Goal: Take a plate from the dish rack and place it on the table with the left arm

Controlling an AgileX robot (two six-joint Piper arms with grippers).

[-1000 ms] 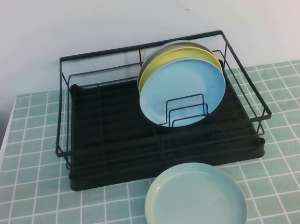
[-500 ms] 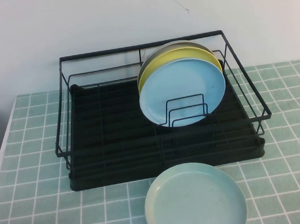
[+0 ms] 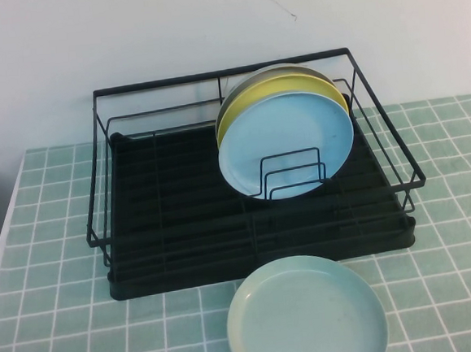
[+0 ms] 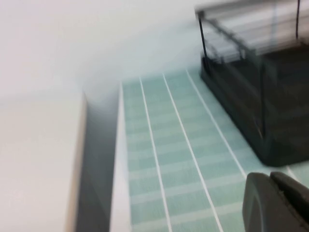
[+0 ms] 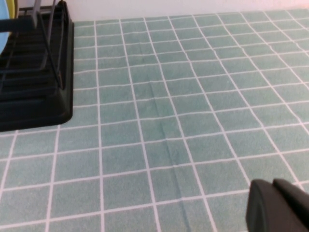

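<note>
Plate [image 3: 306, 315] on table [image 3: 59, 320], near edge cropped

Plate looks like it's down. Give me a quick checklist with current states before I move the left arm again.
1. Plate lying flat on the table, in front of the dish rack: ok.
2. Plate free of any gripper: ok; none shows in the high view.
3. Left gripper away from the plate, over bare tiles near the rack's corner and the table's edge: ok; fingers together, nothing between them.
4. Right gripper parked over bare tiles beside the rack: ok; fingers together, nothing held.
5. Sky-blue plate and yellow plate upright in the rack's dividers: ok.
6. Plate's near rim fully on the table: cannot tell; the high view cuts it off.
</note>
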